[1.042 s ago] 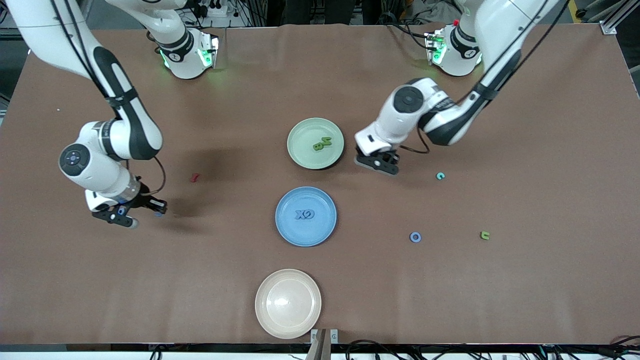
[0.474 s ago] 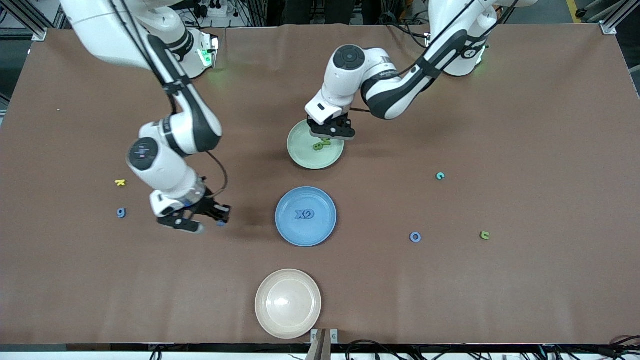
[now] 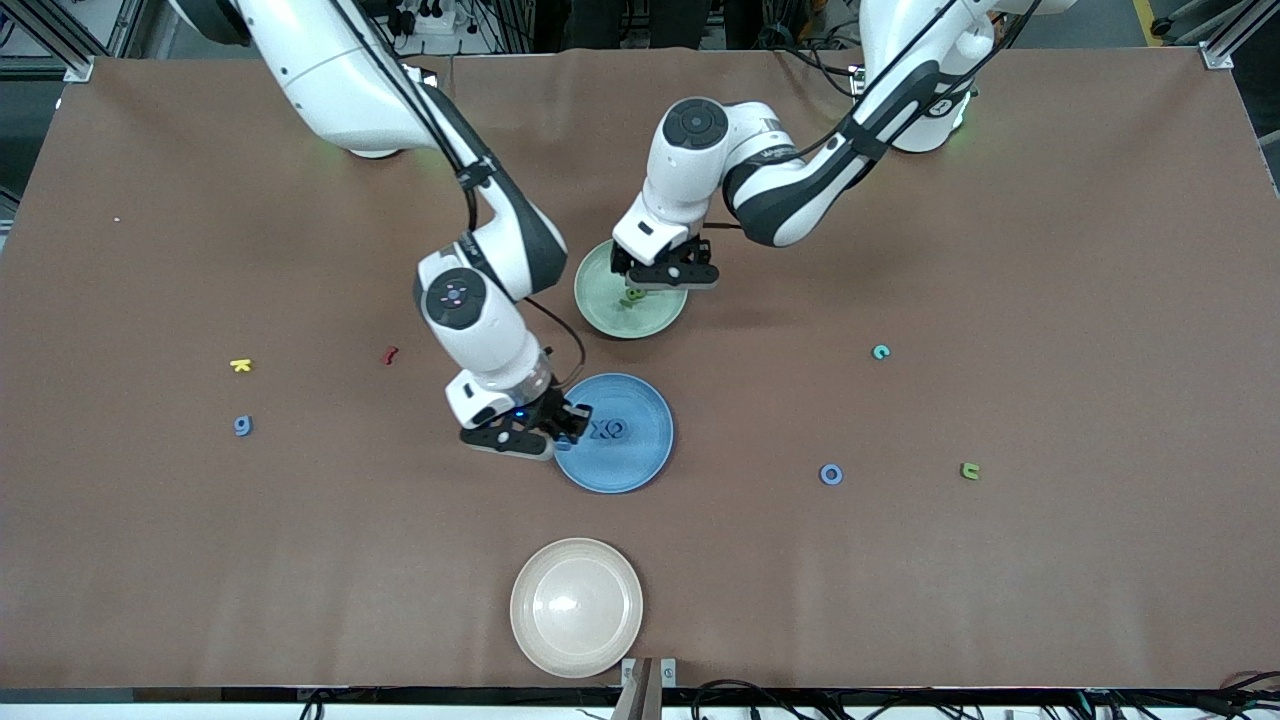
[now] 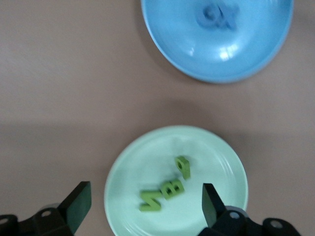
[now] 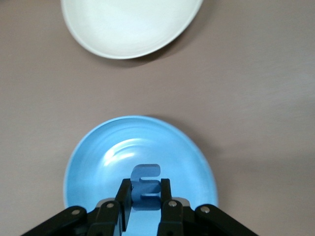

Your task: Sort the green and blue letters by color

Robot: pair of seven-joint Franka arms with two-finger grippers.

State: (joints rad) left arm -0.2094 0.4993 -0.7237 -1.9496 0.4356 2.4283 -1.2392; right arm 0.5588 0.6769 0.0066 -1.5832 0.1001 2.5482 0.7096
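My right gripper [image 3: 562,434] is shut on a blue 3 [image 5: 146,174] and holds it over the edge of the blue plate [image 3: 630,465], which is toward the right arm's end. A blue G and X [image 3: 607,430] lie in that plate. My left gripper [image 3: 655,282] is open and empty over the green plate [image 3: 600,310]. Green N [image 4: 150,202], B [image 4: 173,189] and P [image 4: 183,166] lie in it. A blue 9 [image 3: 242,425] lies toward the right arm's end. A blue O [image 3: 830,474] and a green u [image 3: 969,470] lie toward the left arm's end.
A cream plate [image 3: 576,606] sits nearer the front camera than the blue plate. A yellow K [image 3: 240,365] and a dark red piece [image 3: 389,354] lie toward the right arm's end. A teal C [image 3: 880,351] lies toward the left arm's end.
My right gripper carried the blue 3 from the right arm's end to over the blue plate. My left gripper moved over the green plate, where a third green letter now lies.
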